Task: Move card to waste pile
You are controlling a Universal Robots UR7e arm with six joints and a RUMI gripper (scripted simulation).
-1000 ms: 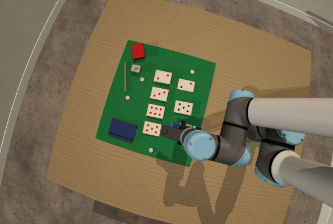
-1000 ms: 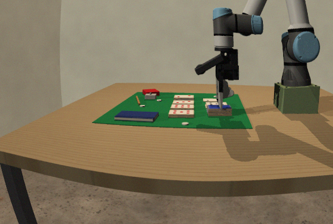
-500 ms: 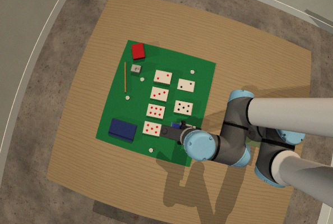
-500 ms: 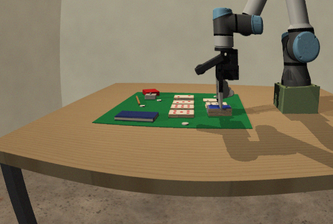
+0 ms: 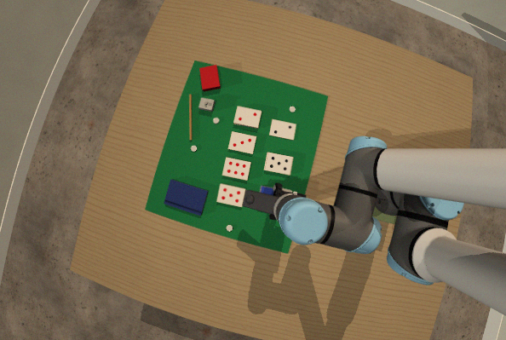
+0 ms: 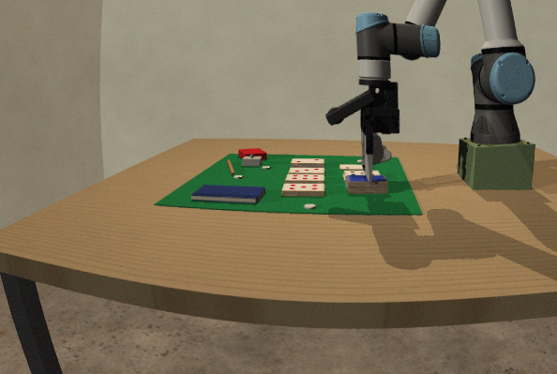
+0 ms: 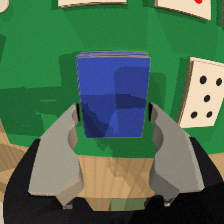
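The face-down stock point(image 5: 267, 190) point(image 6: 353, 179) point(image 7: 114, 80) is a stack of cards with a blue top, mostly hidden under the arm in the top view. My gripper point(image 6: 369, 178) point(image 7: 113, 104) is partly open, its jaws on either side of the stock near the end closer to the robot. In the wrist view a narrow gap shows between each fingertip and the blue card; nothing is gripped. The waste pile point(image 5: 278, 164) point(image 7: 204, 95), with a face-up black five on top, lies beside the stock, to its right in the wrist view.
A black two point(image 5: 283, 129) lies past the waste pile. A parallel row holds several red-pip piles, including a red five point(image 5: 231, 195) point(image 6: 303, 189). A dark blue book point(image 5: 186, 197), red box point(image 5: 209, 77), grey block point(image 5: 206, 104), thin stick point(image 5: 190, 118) and white discs are on the green mat point(image 5: 255, 88).
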